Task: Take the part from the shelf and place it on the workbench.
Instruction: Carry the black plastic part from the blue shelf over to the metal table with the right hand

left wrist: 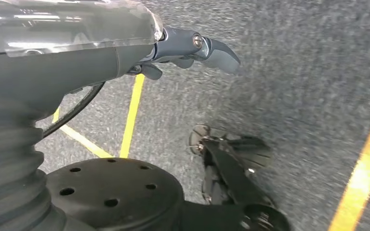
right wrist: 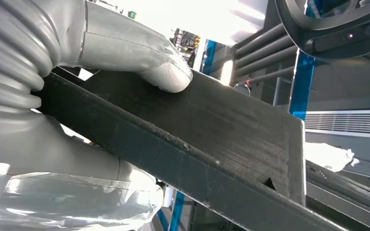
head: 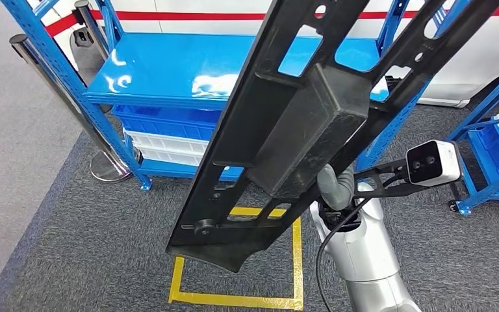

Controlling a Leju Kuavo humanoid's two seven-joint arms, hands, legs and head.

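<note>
1. While the right hand (right wrist: 101,96) clamps the part (head: 299,123) with its thumb pressed on one face and the rest of the hand under the other, the long black part hangs tilted in the air in front of the shelf (head: 169,71).
2. The part's lower end is above the yellow square (head: 234,296) taped on the carpet (head: 91,227), nearer the robot than the shelf.
3. The left hand (left wrist: 192,48) hangs over the carpet holding nothing; its fingers look stretched out, though motion blur makes that uncertain.
4. A steel post (head: 71,97) stands just left of the shelf.
</note>
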